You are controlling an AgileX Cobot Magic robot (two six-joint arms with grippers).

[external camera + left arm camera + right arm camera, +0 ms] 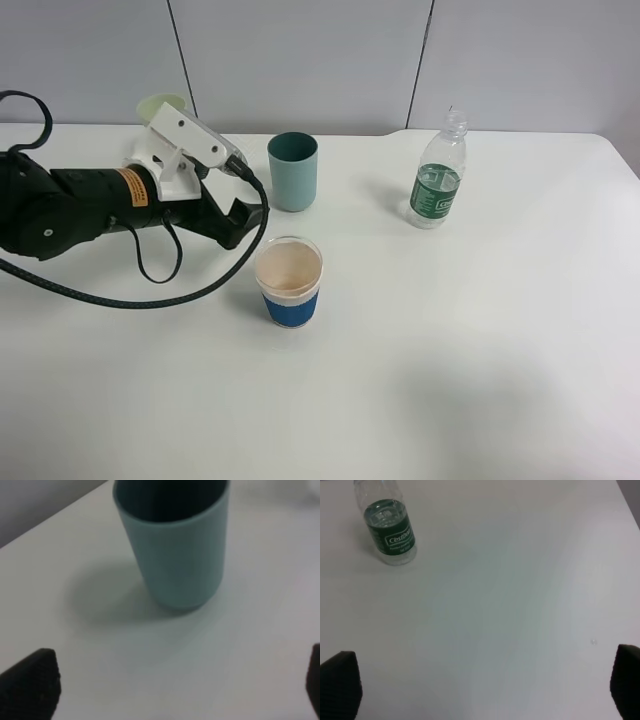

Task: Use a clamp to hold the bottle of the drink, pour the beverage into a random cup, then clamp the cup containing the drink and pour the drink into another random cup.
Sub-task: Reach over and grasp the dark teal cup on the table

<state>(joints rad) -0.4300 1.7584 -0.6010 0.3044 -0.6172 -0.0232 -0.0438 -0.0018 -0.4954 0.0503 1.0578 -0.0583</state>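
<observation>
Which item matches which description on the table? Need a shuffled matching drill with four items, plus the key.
Items:
1. bottle
2. teal tumbler
3. blue-banded cup
4. yellow-green tumbler

Descriptions:
A. back left, only its top showing
B. closest to the front, peach-beige inside
C. furthest right, green label
D. back middle, darker teal inside

Pairs: 1-C, 2-D, 3-B, 4-A

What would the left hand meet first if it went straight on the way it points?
Probably the teal tumbler, standing upright straight ahead of the open left hand; only bare table lies between them.
</observation>
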